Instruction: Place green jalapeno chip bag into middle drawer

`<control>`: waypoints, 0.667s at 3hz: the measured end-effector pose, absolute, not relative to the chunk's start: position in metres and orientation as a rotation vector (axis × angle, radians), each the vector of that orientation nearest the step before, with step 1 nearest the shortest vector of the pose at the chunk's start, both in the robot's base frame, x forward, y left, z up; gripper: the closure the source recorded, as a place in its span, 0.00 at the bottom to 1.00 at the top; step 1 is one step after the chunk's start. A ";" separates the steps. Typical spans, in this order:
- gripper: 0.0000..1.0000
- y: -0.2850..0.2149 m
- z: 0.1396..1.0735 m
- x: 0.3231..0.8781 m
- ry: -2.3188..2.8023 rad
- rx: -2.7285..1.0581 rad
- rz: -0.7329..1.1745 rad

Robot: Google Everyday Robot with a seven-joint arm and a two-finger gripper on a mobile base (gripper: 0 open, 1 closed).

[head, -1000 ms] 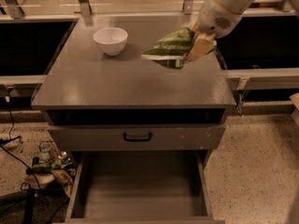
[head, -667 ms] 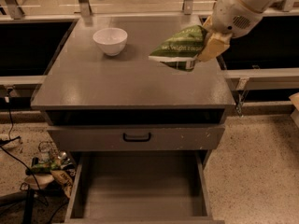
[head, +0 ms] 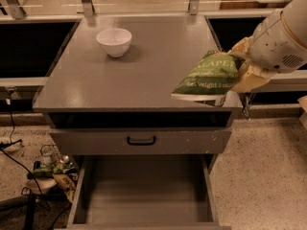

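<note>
The gripper (head: 245, 70), at 3 o'clock in the camera view, is clamped on the right end of the green jalapeno chip bag (head: 205, 78), holding it in the air above the front right corner of the cabinet top (head: 120, 80). The pick-up looks done. What is left is the carry down and the release: the middle drawer (head: 144, 198) stands open and bare at 6 o'clock, well below the bag. The bag rides lettered face up, its pale lower seal toward 7 o'clock, so its long axis seems to run about 1 to 7.
</note>
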State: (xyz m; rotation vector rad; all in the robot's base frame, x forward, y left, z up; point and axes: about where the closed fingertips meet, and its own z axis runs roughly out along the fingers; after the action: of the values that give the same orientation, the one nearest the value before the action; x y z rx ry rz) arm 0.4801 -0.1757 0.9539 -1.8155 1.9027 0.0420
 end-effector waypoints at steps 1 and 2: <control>1.00 -0.176 0.954 0.480 1.902 -1.815 0.042; 1.00 -0.174 0.948 0.465 1.872 -1.796 0.041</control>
State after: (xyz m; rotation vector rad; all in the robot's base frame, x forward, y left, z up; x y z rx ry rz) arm 0.4648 -0.1738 0.9485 -1.7957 1.8722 0.0413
